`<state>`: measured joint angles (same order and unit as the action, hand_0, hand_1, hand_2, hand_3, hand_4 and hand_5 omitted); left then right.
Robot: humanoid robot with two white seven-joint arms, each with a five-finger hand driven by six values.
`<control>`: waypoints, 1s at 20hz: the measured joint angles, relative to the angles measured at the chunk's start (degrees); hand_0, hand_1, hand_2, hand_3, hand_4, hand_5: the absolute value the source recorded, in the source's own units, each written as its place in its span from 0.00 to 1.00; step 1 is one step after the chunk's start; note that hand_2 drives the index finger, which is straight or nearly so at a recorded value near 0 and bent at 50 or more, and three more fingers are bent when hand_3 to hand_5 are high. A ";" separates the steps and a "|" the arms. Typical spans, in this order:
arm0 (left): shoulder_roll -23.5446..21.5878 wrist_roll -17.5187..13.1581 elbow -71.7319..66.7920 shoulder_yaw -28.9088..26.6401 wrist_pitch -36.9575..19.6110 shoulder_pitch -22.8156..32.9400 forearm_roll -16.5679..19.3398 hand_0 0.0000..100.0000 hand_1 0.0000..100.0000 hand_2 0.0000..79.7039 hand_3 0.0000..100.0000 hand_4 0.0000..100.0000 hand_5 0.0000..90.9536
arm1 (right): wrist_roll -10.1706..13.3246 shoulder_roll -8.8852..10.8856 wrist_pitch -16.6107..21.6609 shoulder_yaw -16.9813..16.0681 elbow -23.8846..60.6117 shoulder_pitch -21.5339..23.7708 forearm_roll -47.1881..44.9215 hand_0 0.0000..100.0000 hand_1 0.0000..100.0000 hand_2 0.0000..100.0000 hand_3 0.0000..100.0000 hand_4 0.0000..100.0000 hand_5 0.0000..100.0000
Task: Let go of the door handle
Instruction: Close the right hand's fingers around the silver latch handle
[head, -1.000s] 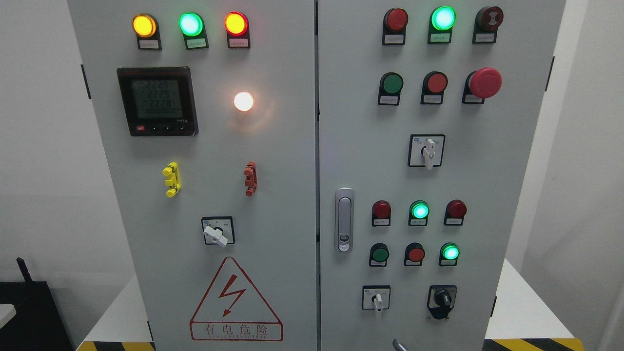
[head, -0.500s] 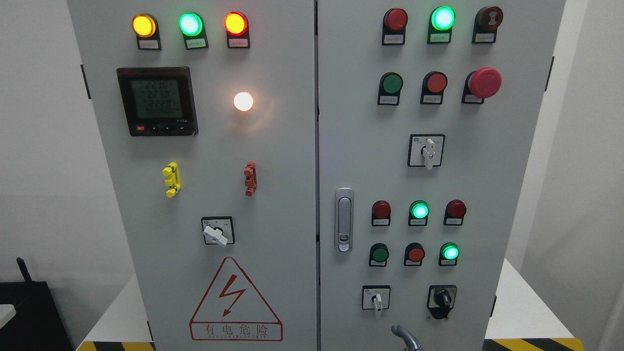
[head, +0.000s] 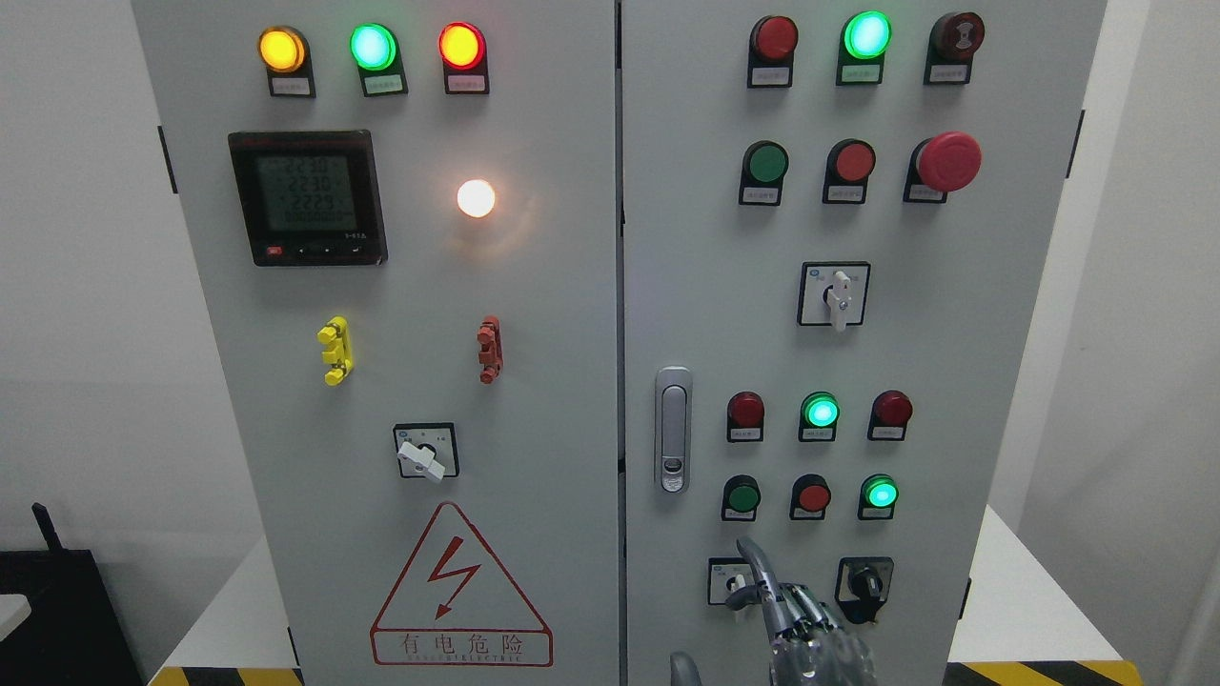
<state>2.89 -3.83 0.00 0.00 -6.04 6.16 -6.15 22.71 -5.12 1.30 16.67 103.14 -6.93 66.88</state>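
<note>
The silver door handle [head: 673, 429] sits upright in its recess at the left edge of the cabinet's right door [head: 953, 381], with nothing touching it. My right hand [head: 796, 634] rises from the bottom edge, below and to the right of the handle and well apart from it. Its index finger [head: 753, 567] points up in front of the small white rotary switch [head: 736, 583]; the other fingers are loosely bent and the thumb [head: 682, 669] stands out to the left. The hand holds nothing. My left hand is out of view.
Both grey cabinet doors are closed, seam [head: 620, 381] in the middle. The right door carries indicator lamps, push buttons, a red emergency stop [head: 948, 160], a black rotary switch [head: 865, 583]. The left door has a meter [head: 308, 197] and a warning triangle [head: 460, 591].
My right hand has risen from the bottom edge: only a fingertip showed a second ago, now the index finger reaches up to the lower white switch. The handle has not moved.
</note>
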 measured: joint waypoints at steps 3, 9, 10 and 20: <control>0.00 0.00 0.00 0.00 0.00 0.00 0.00 0.12 0.39 0.00 0.00 0.00 0.00 | -1.34 -0.53 -1.31 0.58 -0.71 -1.77 4.91 0.28 0.39 0.00 1.00 1.00 1.00; 0.00 0.00 0.00 0.00 0.00 0.00 0.00 0.12 0.39 0.00 0.00 0.00 0.00 | -4.60 -1.33 -4.99 1.70 -2.65 -5.15 10.37 0.29 0.38 0.00 1.00 1.00 1.00; 0.00 0.00 0.00 0.00 0.00 0.00 0.00 0.12 0.39 0.00 0.00 0.00 0.00 | -5.06 -1.43 -5.68 1.86 -2.98 -5.71 10.85 0.29 0.38 0.00 1.00 1.00 1.00; 0.00 0.00 0.00 0.00 0.00 -0.02 0.00 0.12 0.39 0.00 0.00 0.00 0.00 | -9.16 -1.93 -9.26 2.72 -5.41 -8.58 12.80 0.30 0.37 0.00 1.00 1.00 1.00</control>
<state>2.89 -3.83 0.00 0.00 -6.04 6.14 -6.15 13.55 -7.05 -7.96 19.39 97.72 -15.51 79.68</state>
